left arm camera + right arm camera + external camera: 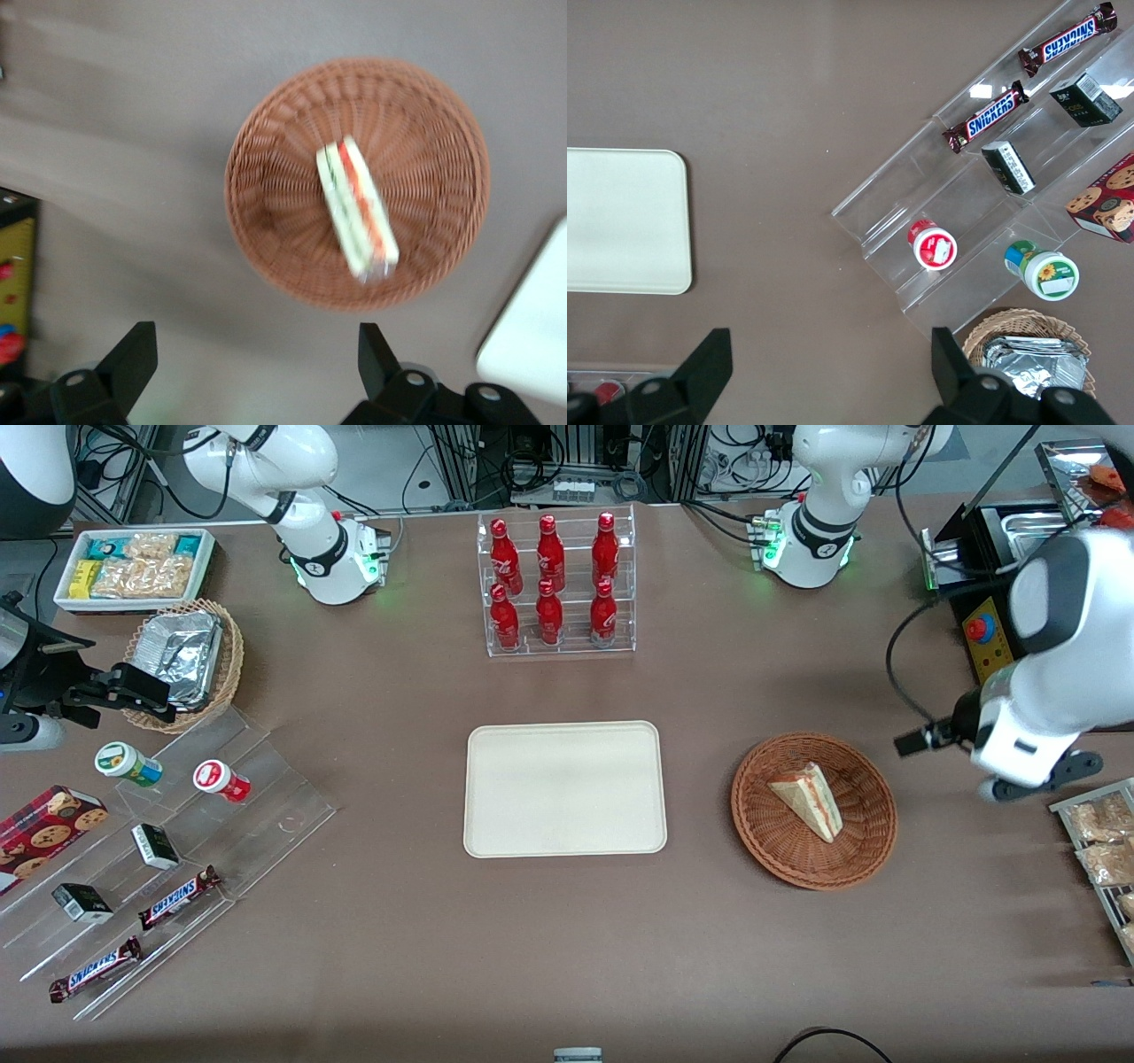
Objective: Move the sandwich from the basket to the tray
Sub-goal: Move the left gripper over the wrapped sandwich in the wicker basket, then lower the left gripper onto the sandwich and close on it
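Note:
The sandwich (808,797), a pale bread wedge with a red and green stripe, lies in the round reddish-brown wicker basket (762,833). The cream tray (564,788) lies bare beside the basket, toward the parked arm's end. My left gripper (1041,778) hangs above the table beside the basket, toward the working arm's end. In the left wrist view the gripper (255,363) is wide open and empty over bare table, short of the basket (257,221). The sandwich (357,208) and a corner of the tray (532,345) show there too. The tray also shows in the right wrist view (620,221).
A clear rack of red bottles (555,584) stands farther from the camera than the tray. A black box with a red button (983,633) and a wire rack of snack packets (1103,841) flank my arm. An acrylic stepped shelf of snacks (151,850) and a foil-lined basket (186,660) lie toward the parked arm's end.

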You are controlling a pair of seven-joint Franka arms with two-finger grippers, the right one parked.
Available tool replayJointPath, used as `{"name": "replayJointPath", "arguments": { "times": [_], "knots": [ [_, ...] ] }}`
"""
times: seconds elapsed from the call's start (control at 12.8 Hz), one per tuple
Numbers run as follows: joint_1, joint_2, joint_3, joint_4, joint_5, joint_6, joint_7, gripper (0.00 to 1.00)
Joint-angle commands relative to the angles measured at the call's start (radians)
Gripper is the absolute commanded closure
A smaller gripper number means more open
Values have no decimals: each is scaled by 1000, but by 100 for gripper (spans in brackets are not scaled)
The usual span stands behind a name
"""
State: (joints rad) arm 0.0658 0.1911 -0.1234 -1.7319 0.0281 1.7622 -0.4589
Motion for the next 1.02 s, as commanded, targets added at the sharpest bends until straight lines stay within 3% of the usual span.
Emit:
{"name": "replayJointPath", "arguments": {
  "times": [0.0,0.23,0.47,0.94],
  "knots": [
    [-15,59,-9,-9,-7,106,-151,0],
    [-59,105,-9,-24,-7,180,-351,0],
    [-90,108,-9,-131,1,322,-484,0],
    [-119,94,-5,-302,42,494,-606,0]
  ]
}}
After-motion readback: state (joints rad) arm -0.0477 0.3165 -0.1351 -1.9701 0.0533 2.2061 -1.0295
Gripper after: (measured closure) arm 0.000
